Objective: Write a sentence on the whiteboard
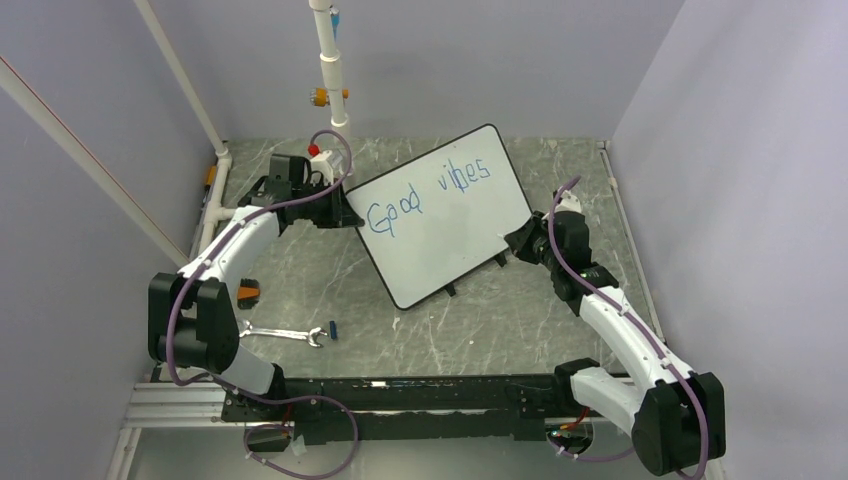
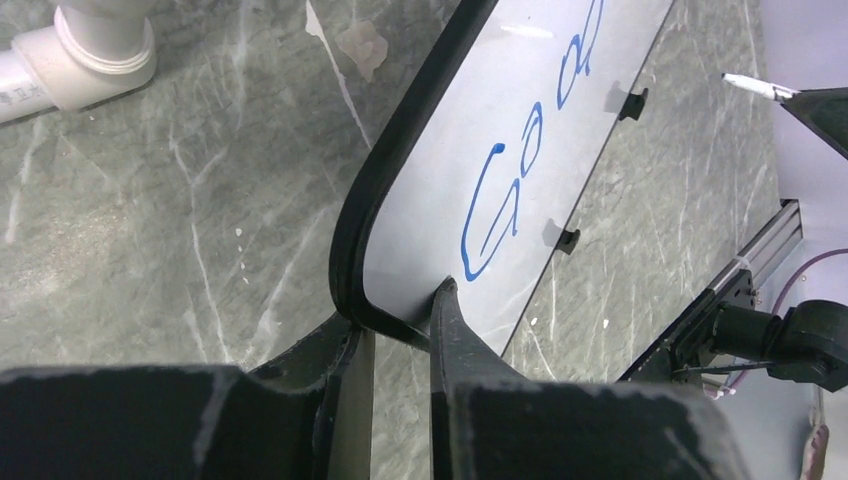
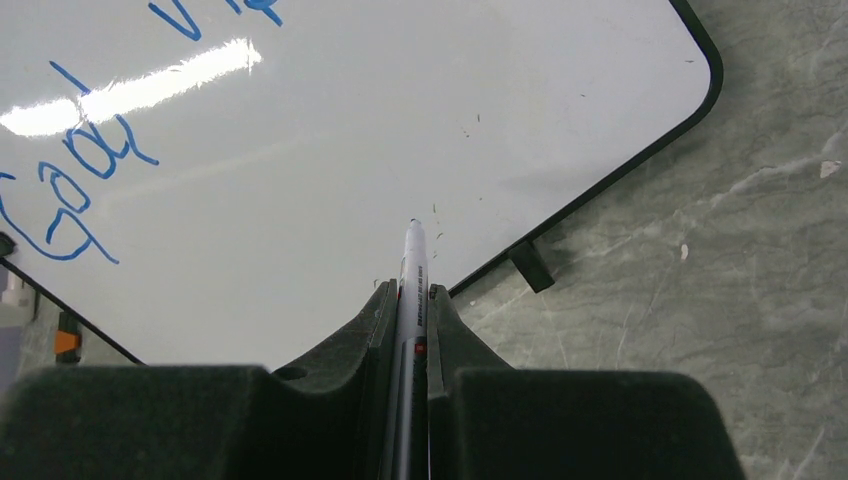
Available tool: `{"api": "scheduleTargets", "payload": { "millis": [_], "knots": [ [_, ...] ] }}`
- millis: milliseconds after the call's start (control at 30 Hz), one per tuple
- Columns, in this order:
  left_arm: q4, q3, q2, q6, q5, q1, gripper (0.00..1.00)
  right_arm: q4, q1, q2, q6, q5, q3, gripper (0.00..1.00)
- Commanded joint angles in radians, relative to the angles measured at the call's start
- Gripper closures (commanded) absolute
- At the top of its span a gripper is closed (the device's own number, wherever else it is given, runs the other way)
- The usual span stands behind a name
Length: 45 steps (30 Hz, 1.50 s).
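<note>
one whiteboard (image 1: 450, 245) sits slanted in the middle of the table (image 1: 480, 335). one blue sentence (image 1: 425, 195), two words, "good vibes", runs along its top. the left gripper (image 2: 395, 325) has two fingers astride the board's corner edge; i cannot tell if they squeeze. the right gripper (image 3: 410, 295) pinches one marker (image 3: 413, 250), its tip over the board. one wrench (image 1: 280, 333) lies nearby.

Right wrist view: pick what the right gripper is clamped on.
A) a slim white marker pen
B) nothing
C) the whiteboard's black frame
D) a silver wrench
A: the right gripper is shut on the slim white marker pen, whose tip points over the large white black-framed whiteboard.
</note>
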Motion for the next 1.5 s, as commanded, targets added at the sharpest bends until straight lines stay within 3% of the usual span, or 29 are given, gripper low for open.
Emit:
{"api": "scheduleTargets", "payload": {
  "millis": [0,667,1333,1467],
  "knots": [
    [-0.127,-0.068,0.047,0.270,-0.391,-0.018,0.90,0.060,0.001,-0.023,0.010,-0.008,-0.009,1.00],
    [-0.102,-0.082,-0.030,0.271,-0.365,-0.043,0.77,0.065,0.002,-0.018,0.012,-0.010,-0.016,1.00],
    [-0.097,-0.105,-0.243,0.300,-0.389,-0.046,0.48,0.031,0.001,-0.040,-0.007,-0.009,0.002,1.00],
    [-0.094,-0.067,-0.290,0.310,-0.323,-0.041,0.44,0.014,0.001,-0.047,-0.014,-0.017,0.015,1.00]
  ]
}}
